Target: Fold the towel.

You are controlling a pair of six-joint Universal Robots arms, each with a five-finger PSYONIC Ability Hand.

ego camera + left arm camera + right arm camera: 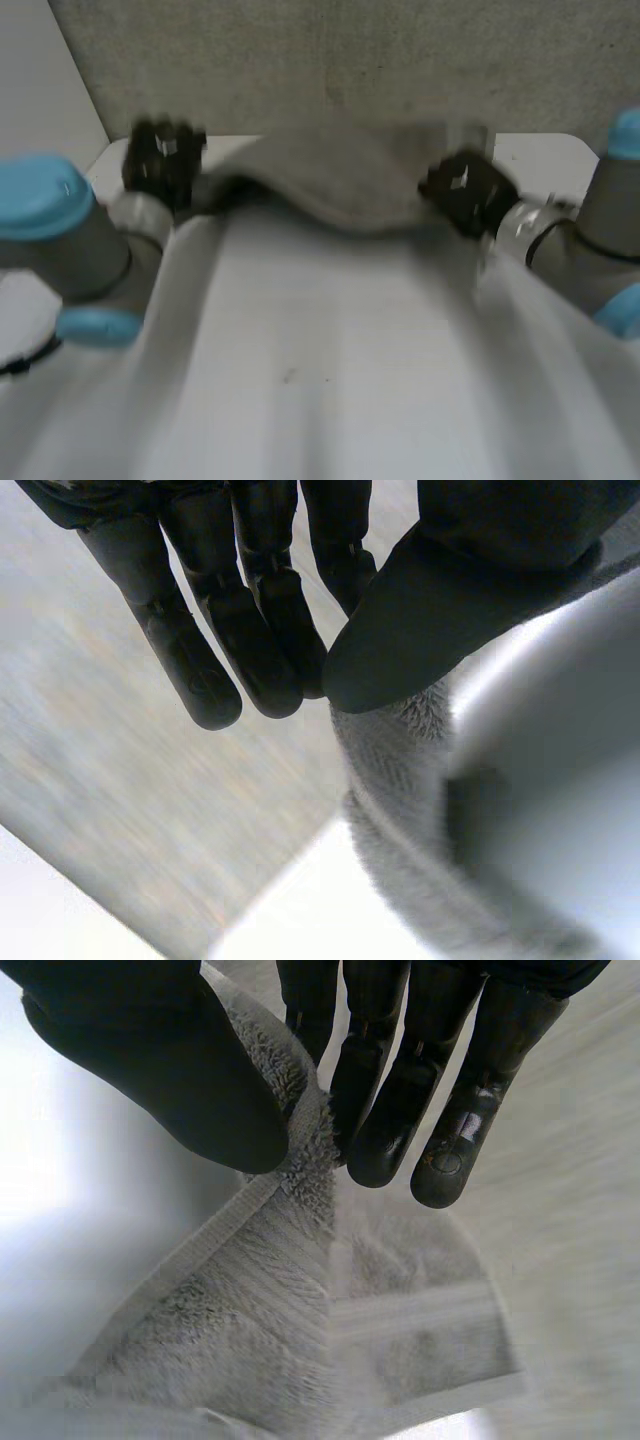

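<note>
Head view: the towel (330, 180) is up off the desk (545, 152), strung between both hands. Its top edge sags in the middle and the rest drapes toward the camera in long soft folds. Your left hand (162, 165) has one end of that edge, your right hand (465, 190) the other. Left wrist view: thumb pressed against nearly straight fingers (255, 650), terry edge nipped just under the thumb tip. Right wrist view: thumb and fingers (385, 1110) pinch the hemmed corner, with the cloth hanging creased below them. Judgement: light, limp, thick pile, no stiffness, so it will droop wherever you leave it unsupported. The fuzzy pile should resist slipping. Best hold looks to be the woven hem at the corners. Carry both ends level so the sag sits centred when you lay it over.
</note>
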